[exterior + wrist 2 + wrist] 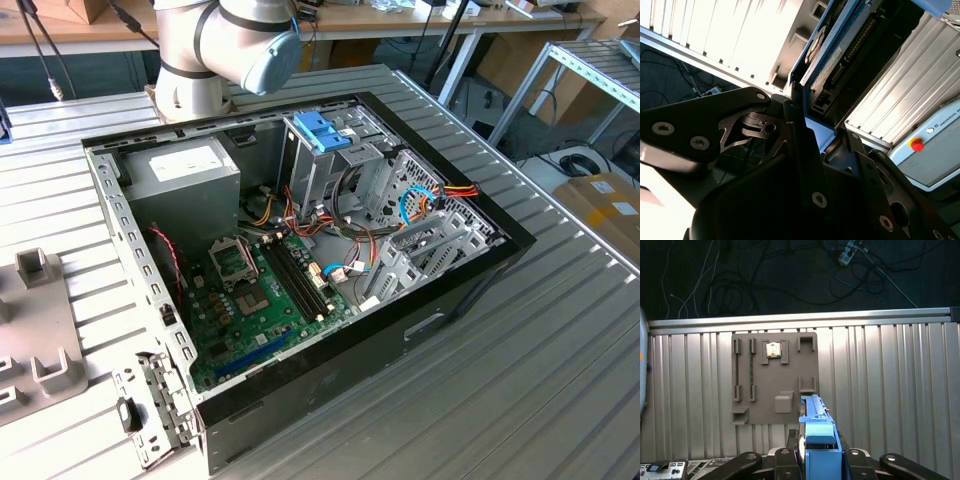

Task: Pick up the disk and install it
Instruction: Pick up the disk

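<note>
The gripper (pixel 819 456) pinches the disk (pixel 816 422) between its two black fingers (pixel 796 442), which press on the blue carrier frame from either side. In both wrist views the disk (pixel 840 55) stands edge-on and juts forward out of the gripper (pixel 825 139). It hangs above the ribbed metal table (pixel 890 390), with its far end over a corner of the grey fixture plate (pixel 775 377).
</note>
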Motion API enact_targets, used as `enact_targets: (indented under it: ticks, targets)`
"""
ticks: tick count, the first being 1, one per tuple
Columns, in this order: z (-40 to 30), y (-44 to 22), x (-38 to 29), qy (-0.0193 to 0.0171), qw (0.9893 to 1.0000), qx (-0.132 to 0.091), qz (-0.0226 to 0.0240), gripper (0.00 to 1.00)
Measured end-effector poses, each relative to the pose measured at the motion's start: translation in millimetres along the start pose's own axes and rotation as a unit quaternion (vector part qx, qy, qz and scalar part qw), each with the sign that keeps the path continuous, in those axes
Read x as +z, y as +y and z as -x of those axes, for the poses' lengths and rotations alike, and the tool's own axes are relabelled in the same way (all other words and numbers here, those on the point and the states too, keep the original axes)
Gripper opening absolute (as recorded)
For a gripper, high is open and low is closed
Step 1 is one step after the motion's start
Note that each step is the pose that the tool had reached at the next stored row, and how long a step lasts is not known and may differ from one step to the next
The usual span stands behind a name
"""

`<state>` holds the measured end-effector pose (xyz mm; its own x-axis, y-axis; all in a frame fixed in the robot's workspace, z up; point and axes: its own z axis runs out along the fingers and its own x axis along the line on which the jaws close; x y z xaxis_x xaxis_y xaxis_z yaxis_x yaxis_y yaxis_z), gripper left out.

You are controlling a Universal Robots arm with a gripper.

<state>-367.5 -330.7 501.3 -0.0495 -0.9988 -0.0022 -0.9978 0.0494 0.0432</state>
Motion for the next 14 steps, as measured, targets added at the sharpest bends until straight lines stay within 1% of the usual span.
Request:
enact_targets:
  ticks: [14]
  targets:
    - [0.2, -5.2, -0.2, 0.0012, 1.0, 0.0, -0.0001, 0.37]
